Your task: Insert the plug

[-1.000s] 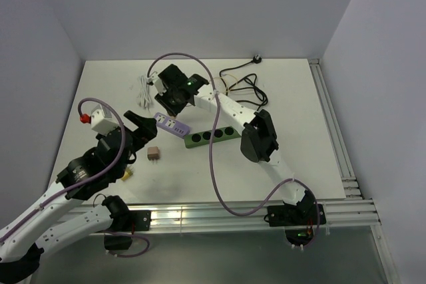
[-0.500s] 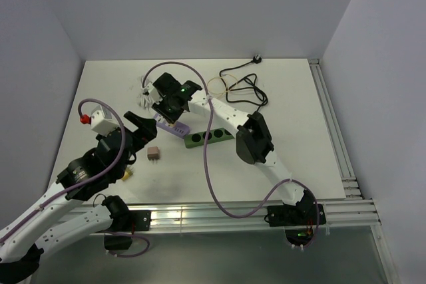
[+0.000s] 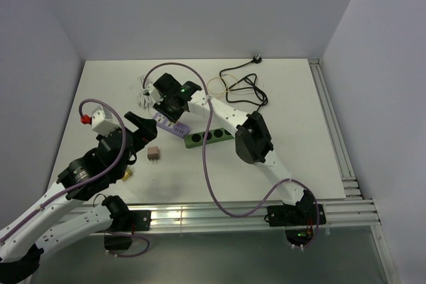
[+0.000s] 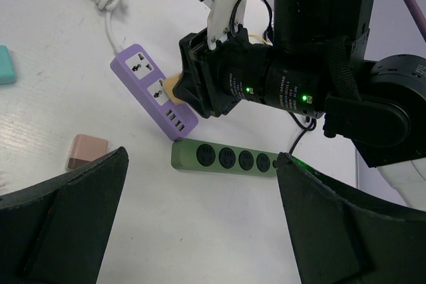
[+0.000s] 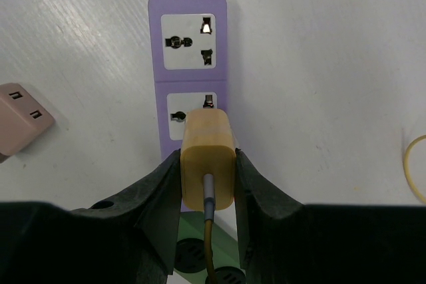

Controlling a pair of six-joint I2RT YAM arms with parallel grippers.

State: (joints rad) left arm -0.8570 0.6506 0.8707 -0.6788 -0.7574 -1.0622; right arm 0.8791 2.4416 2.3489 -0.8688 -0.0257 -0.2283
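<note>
My right gripper (image 5: 208, 167) is shut on a yellow plug (image 5: 208, 159) with a brown cable, held over the nearer socket of a purple power strip (image 5: 188, 58). In the top view the right gripper (image 3: 171, 106) hangs above that strip (image 3: 175, 126); whether the plug touches the socket I cannot tell. The plug's tip shows in the left wrist view (image 4: 172, 86) beside the strip (image 4: 154, 89). A green power strip (image 3: 212, 137) lies just right of the purple one. My left gripper (image 4: 200, 217) is open and empty, near the table's front left (image 3: 138, 128).
A small pink adapter (image 3: 153, 153) lies by the left fingers. A white cable bundle (image 3: 144, 88) sits behind the purple strip. A black cable with plug (image 3: 246, 81) lies at the back right. A yellowish cable loop (image 3: 216, 84) is near it. A teal object (image 4: 5, 64) shows at left.
The right gripper with the plug moved down a little, over the purple strip's near socket. The left arm has not moved.
</note>
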